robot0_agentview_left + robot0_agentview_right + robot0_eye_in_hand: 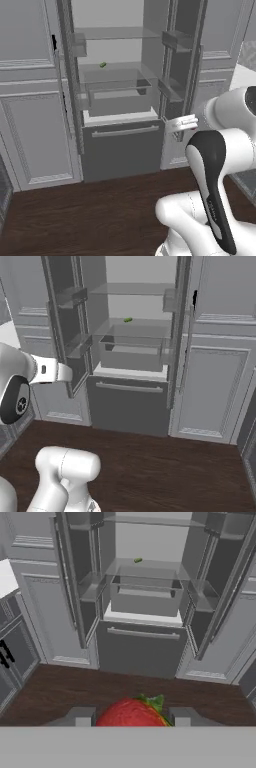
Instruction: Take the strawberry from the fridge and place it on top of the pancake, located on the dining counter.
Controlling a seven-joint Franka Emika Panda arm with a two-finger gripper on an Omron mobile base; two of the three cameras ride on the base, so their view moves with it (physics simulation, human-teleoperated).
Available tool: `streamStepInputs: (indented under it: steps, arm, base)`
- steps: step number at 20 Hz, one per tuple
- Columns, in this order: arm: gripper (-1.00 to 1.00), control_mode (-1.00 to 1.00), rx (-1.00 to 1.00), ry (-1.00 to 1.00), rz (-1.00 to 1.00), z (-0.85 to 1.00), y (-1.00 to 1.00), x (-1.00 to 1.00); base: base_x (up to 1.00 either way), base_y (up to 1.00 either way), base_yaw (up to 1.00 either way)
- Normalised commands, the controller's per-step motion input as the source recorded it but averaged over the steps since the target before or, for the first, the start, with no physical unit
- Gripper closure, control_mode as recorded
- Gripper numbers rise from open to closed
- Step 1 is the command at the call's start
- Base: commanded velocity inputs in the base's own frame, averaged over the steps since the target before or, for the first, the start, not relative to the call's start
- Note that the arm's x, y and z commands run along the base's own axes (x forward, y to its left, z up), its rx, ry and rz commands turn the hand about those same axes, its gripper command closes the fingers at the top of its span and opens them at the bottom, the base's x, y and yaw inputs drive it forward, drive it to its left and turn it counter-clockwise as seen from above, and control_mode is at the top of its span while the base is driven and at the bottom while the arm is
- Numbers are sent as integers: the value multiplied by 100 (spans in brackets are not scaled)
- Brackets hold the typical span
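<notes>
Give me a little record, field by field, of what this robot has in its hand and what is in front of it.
held item: small red strawberry with green leaves, between the two dark finger tips
gripper: shut on the strawberry
fridge: tall dark grey French-door fridge, both upper doors swung open, bottom drawer closed
fridge interior: pale, with glass shelves and a clear bin
left inside: small green oblong item on a glass shelf
floor: dark wooden floor between robot and fridge
beside fridge: light grey panelled cabinets
</notes>
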Motion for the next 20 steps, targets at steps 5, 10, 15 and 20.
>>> streamStepInputs:
  steps: [5,10,15,20]
  arm:
    - [100,100,0,0,0,0,0,0]
    - [100,100,0,0,0,0,0,0]
    - [100,100,0,0,0,0,0,0]
    - [100,100,0,0,0,0,0,0]
  base:
    - [-100,0,0]
    - [-100,0,0]
    - [-100,6,0]
    - [-100,29,4]
